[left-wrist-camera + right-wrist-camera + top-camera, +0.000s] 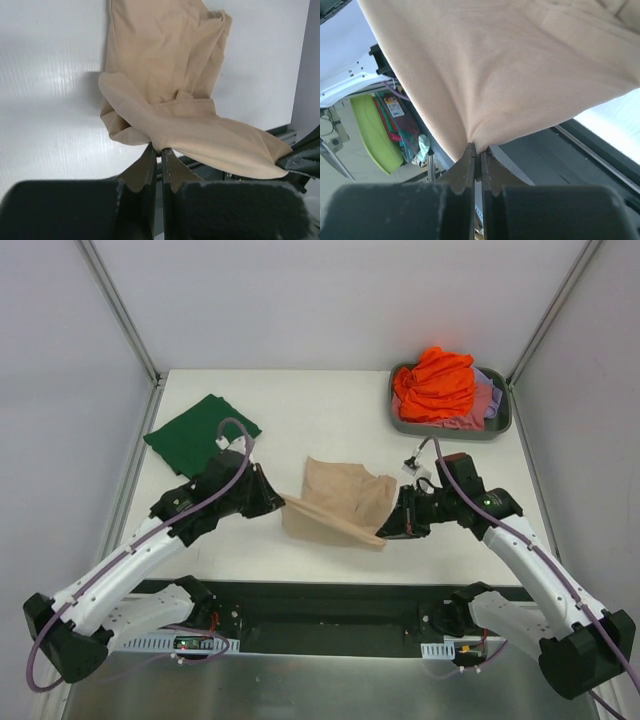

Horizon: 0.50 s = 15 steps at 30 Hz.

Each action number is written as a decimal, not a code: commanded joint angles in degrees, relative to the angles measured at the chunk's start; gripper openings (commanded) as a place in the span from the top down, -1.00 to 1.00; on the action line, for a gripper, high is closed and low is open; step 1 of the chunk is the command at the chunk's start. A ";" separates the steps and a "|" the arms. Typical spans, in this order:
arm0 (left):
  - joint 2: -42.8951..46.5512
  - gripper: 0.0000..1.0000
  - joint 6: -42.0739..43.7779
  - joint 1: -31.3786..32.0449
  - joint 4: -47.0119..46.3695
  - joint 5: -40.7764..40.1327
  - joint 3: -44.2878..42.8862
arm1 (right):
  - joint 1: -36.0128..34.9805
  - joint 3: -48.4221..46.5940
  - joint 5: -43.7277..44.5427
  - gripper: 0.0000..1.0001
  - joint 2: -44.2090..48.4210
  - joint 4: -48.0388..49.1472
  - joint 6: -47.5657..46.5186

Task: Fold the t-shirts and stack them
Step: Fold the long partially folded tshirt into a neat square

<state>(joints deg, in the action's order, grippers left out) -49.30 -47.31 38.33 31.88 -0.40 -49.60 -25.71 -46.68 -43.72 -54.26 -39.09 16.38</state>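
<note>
T-shirt (pixel 340 502), beige, stretched left-right, pinched by left gripper (pixel 282 504) and right gripper (pixel 386 532)

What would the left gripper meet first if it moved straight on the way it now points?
The beige shirt: the left gripper is shut on its edge, and bunched cloth lies straight ahead. The right gripper seems off to one side, though depth is unclear.
</note>
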 commanded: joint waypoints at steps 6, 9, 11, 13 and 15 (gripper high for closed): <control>-17.13 1.00 6.44 -1.23 -3.49 -15.59 -14.28 | 8.92 -4.31 3.91 0.98 -4.10 -2.68 -4.44; -22.49 1.00 7.05 -2.55 -3.75 -15.77 -17.53 | 10.86 -3.77 3.91 0.97 -4.89 3.39 -2.50; -25.75 1.00 7.49 -3.87 -4.02 -14.90 -19.73 | 12.17 -3.77 4.09 0.97 -5.94 6.82 -1.53; -29.00 1.00 7.93 -4.75 -4.37 -14.54 -21.67 | 13.23 -4.21 5.31 0.96 -7.69 8.50 -1.00; -31.90 1.00 8.90 -5.19 -4.98 -14.36 -23.95 | 14.19 -4.82 6.63 0.96 -10.06 9.82 -0.83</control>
<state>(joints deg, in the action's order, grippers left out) -77.41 -42.30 36.18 28.25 -7.14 -68.58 -13.76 -49.56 -40.36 -61.34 -31.59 15.20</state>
